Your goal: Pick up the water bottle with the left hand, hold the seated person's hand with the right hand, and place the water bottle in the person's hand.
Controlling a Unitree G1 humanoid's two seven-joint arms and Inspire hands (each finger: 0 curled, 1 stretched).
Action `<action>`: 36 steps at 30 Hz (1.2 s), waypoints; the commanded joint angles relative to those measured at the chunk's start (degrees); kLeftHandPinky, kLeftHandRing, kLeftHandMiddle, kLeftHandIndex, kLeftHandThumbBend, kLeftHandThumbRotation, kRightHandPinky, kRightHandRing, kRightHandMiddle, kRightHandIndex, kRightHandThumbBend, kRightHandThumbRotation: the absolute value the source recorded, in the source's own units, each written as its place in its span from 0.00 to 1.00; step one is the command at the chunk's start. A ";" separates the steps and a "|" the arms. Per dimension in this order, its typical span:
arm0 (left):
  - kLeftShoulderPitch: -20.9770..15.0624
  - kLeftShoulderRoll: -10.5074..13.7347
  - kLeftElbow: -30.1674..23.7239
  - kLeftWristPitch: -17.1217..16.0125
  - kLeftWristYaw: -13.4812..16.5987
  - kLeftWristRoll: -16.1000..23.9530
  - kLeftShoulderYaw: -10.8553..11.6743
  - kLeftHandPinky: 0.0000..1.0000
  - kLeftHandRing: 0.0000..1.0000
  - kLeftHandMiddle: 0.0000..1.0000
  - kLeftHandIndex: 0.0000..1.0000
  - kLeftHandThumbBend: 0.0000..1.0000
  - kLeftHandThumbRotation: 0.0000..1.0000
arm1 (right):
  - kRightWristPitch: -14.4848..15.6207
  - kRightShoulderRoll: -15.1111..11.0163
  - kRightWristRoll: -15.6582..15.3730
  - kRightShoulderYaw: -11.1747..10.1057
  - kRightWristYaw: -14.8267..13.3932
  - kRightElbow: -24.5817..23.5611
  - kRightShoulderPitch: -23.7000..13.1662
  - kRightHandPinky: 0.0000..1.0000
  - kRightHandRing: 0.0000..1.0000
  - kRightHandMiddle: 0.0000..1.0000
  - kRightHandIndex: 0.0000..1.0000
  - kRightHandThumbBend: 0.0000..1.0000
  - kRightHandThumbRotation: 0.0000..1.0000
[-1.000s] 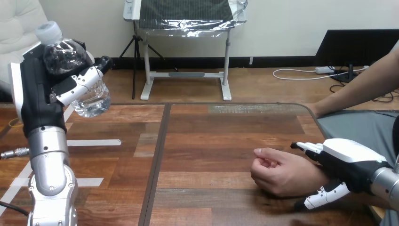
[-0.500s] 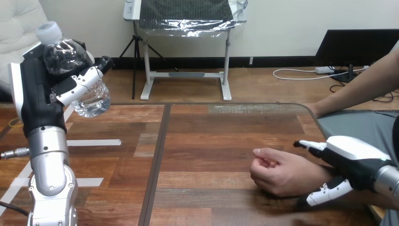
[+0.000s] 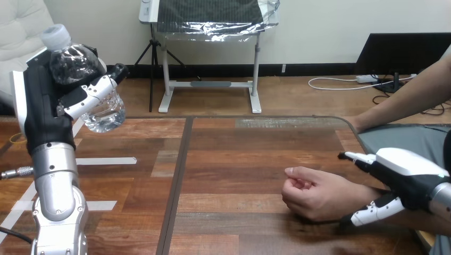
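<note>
My left hand (image 3: 41, 109) is raised at the upper left, well above the table, its fingers curled round a clear water bottle (image 3: 74, 64) with a white cap. The bottle tilts with its cap to the upper left. The person's hand (image 3: 314, 194) rests on the table at the lower right as a loose fist, with the forearm running off to the right. My right hand (image 3: 409, 175) is at the person's wrist with straight fingers above it and the thumb below. I see no grip closed round the wrist.
The wooden table (image 3: 239, 149) has a dark seam (image 3: 180, 175) running front to back down its middle. White tape strips (image 3: 103, 160) lie on its left part. The person's other arm (image 3: 404, 101) reaches the table's far right corner.
My right hand has slid to the right along the person's forearm, away from the fist. My left hand and the bottle have stayed still.
</note>
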 commanded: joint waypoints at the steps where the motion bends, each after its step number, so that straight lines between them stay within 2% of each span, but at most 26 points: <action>1: -3.40 0.23 -2.64 -1.34 -0.17 0.04 -0.01 0.30 0.35 0.40 0.42 0.64 0.00 | -1.04 -2.31 -0.45 -2.39 -2.31 -0.97 -1.72 1.00 0.98 0.97 0.97 1.00 0.52; 5: -3.44 0.13 -2.93 -1.46 -0.20 0.11 -0.12 0.29 0.35 0.40 0.41 0.64 0.00 | -2.50 -2.02 -0.04 -3.12 -3.92 -0.42 -1.55 1.00 0.96 0.96 0.96 1.00 0.52; 8: -3.31 0.00 -3.47 -0.71 0.07 0.40 -0.19 0.30 0.35 0.40 0.41 0.64 0.00 | -1.87 -2.36 -1.39 -2.72 -4.30 -0.80 -1.74 1.00 0.96 0.96 0.95 1.00 0.52; 11: -3.43 0.09 -3.10 -1.13 -0.04 0.36 -0.17 0.30 0.35 0.40 0.41 0.64 0.00 | -2.16 -2.14 -0.94 -3.06 -4.70 -0.76 -1.66 1.00 0.96 0.96 0.95 1.00 0.52; 17: -3.49 0.14 -3.02 -1.15 -0.19 0.22 -0.17 0.30 0.35 0.40 0.42 0.64 0.00 | -1.61 -2.40 -1.67 -2.77 -4.29 -1.19 -1.89 1.00 0.97 0.96 0.96 1.00 0.53; 23: -3.44 0.00 -3.33 -0.88 -0.07 0.33 -0.25 0.30 0.35 0.40 0.42 0.63 0.00 | -2.47 -2.56 -2.34 -2.34 -4.25 -0.47 -2.18 0.99 0.96 0.95 0.95 1.00 0.53; 26: -3.42 0.09 -3.37 -0.46 0.13 0.63 -0.24 0.30 0.35 0.40 0.42 0.64 0.00 | -2.06 -2.84 -3.20 -1.78 -3.41 -0.65 -2.32 0.98 0.96 0.95 0.95 1.00 0.53; 36: -3.51 0.05 -3.05 -1.45 -0.11 0.17 -0.10 0.29 0.35 0.40 0.41 0.64 0.00 | -2.62 -2.71 -4.36 -1.12 -2.95 0.52 -2.11 0.97 0.95 0.95 0.94 1.00 0.55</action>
